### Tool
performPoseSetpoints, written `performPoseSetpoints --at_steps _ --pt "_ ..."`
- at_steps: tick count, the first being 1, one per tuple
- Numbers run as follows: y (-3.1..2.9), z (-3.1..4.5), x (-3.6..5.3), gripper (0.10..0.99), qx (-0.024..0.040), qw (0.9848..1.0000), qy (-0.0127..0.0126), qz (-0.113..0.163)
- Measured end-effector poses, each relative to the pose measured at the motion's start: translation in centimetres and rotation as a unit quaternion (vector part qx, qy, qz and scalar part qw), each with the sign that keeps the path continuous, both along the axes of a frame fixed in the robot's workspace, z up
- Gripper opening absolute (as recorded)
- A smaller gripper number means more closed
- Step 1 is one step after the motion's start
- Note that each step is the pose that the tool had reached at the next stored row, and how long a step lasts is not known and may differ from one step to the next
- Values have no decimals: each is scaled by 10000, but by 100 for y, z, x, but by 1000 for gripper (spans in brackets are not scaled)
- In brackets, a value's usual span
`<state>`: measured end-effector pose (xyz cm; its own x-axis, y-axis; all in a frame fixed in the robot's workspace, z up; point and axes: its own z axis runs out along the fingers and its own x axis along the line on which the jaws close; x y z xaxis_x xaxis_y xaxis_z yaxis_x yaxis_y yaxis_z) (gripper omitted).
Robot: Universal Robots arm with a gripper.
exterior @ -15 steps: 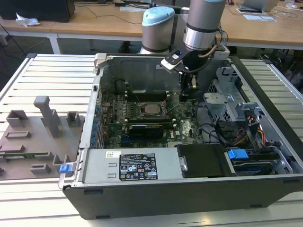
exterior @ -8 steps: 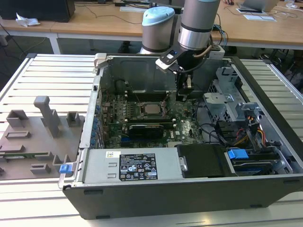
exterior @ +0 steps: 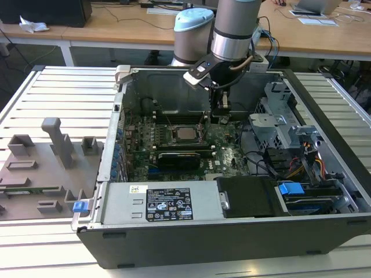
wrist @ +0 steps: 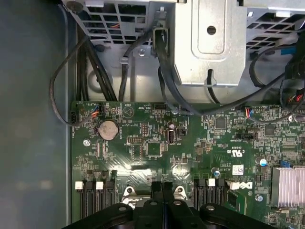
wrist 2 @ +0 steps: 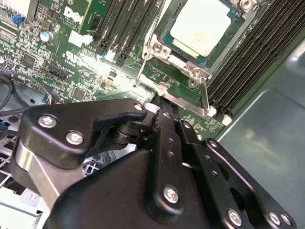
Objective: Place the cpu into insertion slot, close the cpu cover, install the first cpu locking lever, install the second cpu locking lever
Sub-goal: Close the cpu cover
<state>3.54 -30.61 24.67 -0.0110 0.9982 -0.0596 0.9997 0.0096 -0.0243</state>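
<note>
Hand [exterior: 221,117] pinched, upright beside cpu [exterior: 186,134]

- The arm [exterior: 232,23], a silver-grey tube beside a pale blue joint cap [exterior: 191,20], stands at the far side in the exterior view and points steeply downward.
- The wrist [exterior: 223,68] is black, with a small block [exterior: 197,73] jutting toward the exterior view's left.
- The pincer [exterior: 221,113] hangs straight down under the wrist, narrow and dark.
- In the first wrist view its fingers [wrist: 157,191] lie flat against each other, with only a thin seam between them.
- In the second wrist view the black linkage bars [wrist 2: 164,157] fold inward to the tips.
</note>
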Motion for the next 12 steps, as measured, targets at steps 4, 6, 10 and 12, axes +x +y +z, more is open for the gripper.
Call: performPoseSetpoints --at_steps 4,6,10,12 --pt "0 -1 -40 106 0 10000 0 0" --pt "0 -1 -59 106 0 10000 0 0" --pt "0 -1 -100 106 0 10000 0 0" --pt "0 -1 -116 106 0 10000 0 0"
